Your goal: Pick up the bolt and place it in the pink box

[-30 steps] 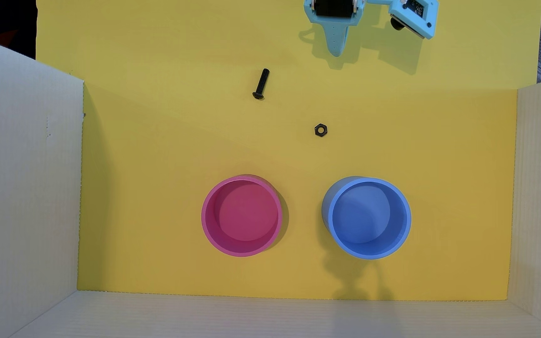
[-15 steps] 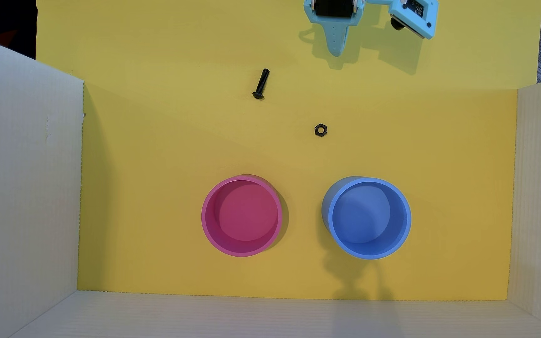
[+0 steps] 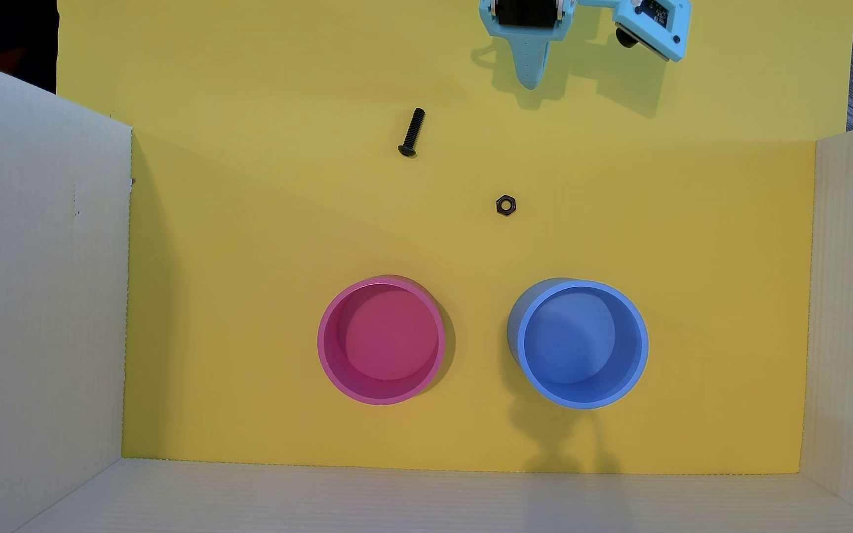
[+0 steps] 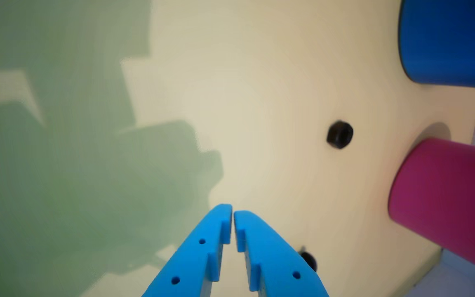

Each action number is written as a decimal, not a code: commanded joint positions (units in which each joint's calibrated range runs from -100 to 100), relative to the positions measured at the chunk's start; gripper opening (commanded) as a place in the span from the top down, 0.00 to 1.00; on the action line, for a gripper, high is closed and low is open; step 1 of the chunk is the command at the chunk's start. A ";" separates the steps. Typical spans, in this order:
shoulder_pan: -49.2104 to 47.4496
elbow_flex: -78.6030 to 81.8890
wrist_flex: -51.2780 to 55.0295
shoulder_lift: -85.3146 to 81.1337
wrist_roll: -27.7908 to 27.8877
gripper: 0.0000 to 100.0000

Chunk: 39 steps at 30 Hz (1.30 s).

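Two blue fingers (image 4: 204, 251) of the gripper (image 4: 233, 214) meet almost tip to tip with nothing between them, poised above the yellow mat (image 3: 260, 307) near its top edge in the overhead view, apparently not yet started on the pick. Well apart to the left there lies the bolt (image 3: 411, 132), flat on the mat, head toward the pink box (image 3: 381, 341). Beside that box stands the blue container (image 3: 578, 343), with the nut (image 3: 505, 205) between gripper and containers. From the wrist, only a dark sliver (image 4: 308, 260) peeks past one finger; probably the bolt, though too little shows.

Bright, soft shadows, blurry wrist view
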 commanded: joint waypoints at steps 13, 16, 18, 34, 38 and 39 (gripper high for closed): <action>0.00 0.15 0.21 0.33 -0.23 0.99; 0.00 0.15 0.21 0.33 -0.23 0.99; 0.00 0.15 0.21 0.33 -0.23 0.99; 0.07 0.24 0.21 0.33 -0.18 0.99; 0.07 0.24 0.21 0.33 0.18 0.99; 0.15 0.24 0.21 0.33 0.24 0.99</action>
